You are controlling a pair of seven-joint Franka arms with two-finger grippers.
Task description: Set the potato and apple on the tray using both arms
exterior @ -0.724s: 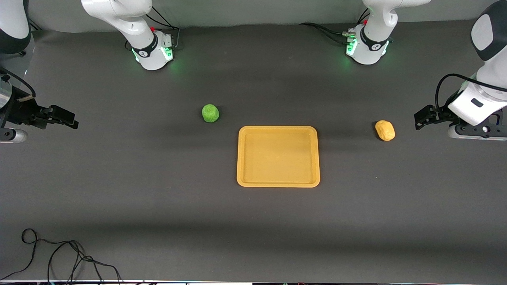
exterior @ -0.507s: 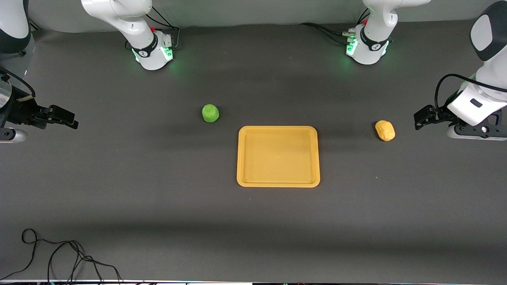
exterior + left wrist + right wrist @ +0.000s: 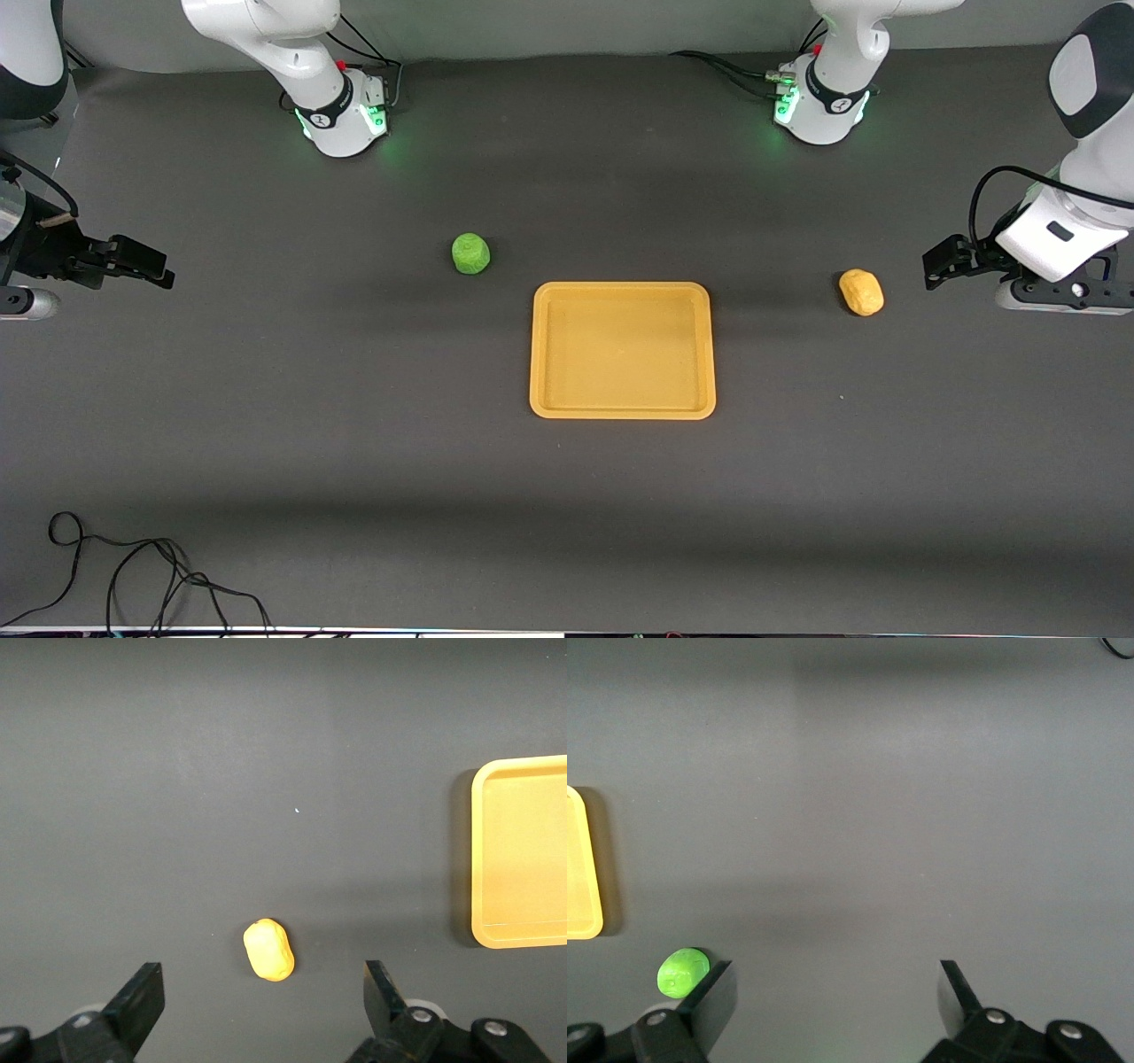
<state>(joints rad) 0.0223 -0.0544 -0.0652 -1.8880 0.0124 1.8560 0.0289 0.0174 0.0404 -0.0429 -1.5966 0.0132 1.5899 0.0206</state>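
The yellow-orange tray (image 3: 622, 408) lies at the table's middle, with nothing in it. The green apple (image 3: 470, 253) sits on the table farther from the front camera than the tray, toward the right arm's end. The yellow-tan potato (image 3: 861, 291) lies beside the tray toward the left arm's end. My left gripper (image 3: 937, 264) is open and empty, up over the table near the potato. In the left wrist view the potato (image 3: 268, 949) lies between the open fingers (image 3: 140, 994). My right gripper (image 3: 142, 263) is open and empty over the right arm's end of the table. The right wrist view shows the apple (image 3: 682, 972) beside one finger (image 3: 713, 997).
The two arm bases (image 3: 344, 111) glow green along the table's edge farthest from the front camera. A black cable (image 3: 133, 567) lies looped at the table's corner nearest the front camera, at the right arm's end. The tray's edge shows in the left wrist view (image 3: 523, 935) and in the right wrist view (image 3: 580, 877).
My left gripper has barely moved. The right gripper, apple, potato and tray have not visibly moved.
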